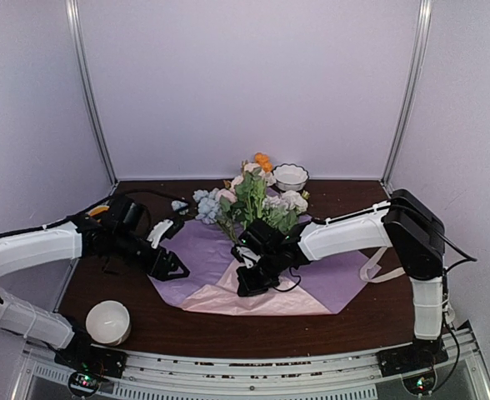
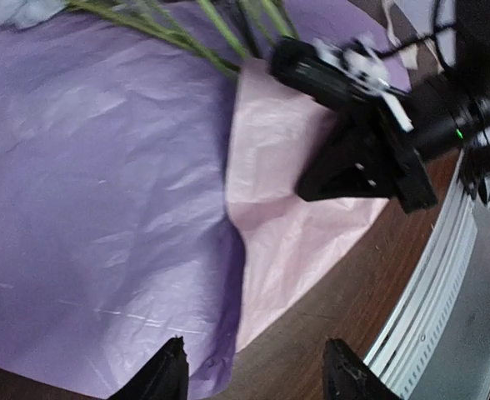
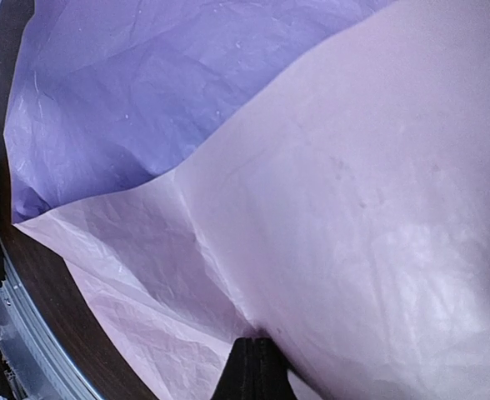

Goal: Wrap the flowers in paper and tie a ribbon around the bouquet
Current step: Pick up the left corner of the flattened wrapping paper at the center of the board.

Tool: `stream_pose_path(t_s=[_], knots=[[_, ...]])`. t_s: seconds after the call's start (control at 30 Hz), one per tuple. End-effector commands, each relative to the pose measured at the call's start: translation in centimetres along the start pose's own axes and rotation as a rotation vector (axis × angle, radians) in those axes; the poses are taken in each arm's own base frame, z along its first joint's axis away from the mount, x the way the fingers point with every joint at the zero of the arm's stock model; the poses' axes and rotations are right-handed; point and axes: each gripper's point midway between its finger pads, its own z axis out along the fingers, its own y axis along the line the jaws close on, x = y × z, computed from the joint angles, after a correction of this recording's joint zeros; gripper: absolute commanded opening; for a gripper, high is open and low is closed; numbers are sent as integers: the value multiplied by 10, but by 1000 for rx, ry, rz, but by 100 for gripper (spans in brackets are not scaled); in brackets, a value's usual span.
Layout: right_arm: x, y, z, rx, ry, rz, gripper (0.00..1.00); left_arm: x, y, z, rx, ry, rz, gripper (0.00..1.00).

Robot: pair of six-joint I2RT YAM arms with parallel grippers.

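Note:
The paper [image 1: 202,250] lies spread on the table, a lilac sheet with a pink one [image 1: 228,298] showing at its front edge. The flowers [image 1: 257,200] rest on its far side, blooms toward the back and thin green stalks [image 2: 178,33] running over the lilac. My left gripper [image 1: 172,268] is open well above the paper's left front edge [image 2: 220,367], holding nothing. My right gripper [image 1: 252,285] is shut, pinching a raised fold of the pink paper [image 3: 353,208] at its tips [image 3: 253,354]. The ribbon [image 1: 377,271] trails off the paper's right side.
A white bowl [image 1: 108,322] sits at the front left near the table edge. Another white bowl [image 1: 290,176] stands at the back behind the blooms. The metal rail [image 2: 445,300] runs along the near edge. White walls close in the back and sides.

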Motion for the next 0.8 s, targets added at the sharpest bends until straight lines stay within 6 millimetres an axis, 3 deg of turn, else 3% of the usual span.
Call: stream_pose_path(t_s=[0.0, 0.13, 0.37, 0.57, 0.77], knots=[[2, -3, 7, -6, 10, 13, 0, -3, 54, -3, -25, -101, -345, 57], [-1, 1, 3, -13, 1, 1, 0, -12, 106, -14, -150, -203, -511, 57], [4, 4, 8, -25, 19, -10, 0, -16, 192, -65, -504, -377, -655, 62], [2, 6, 8, -22, 20, -23, 0, 5, 234, -62, -578, -386, -790, 65], [2, 5, 10, -14, 27, -27, 0, 3, 247, -26, -487, -308, -797, 66]])
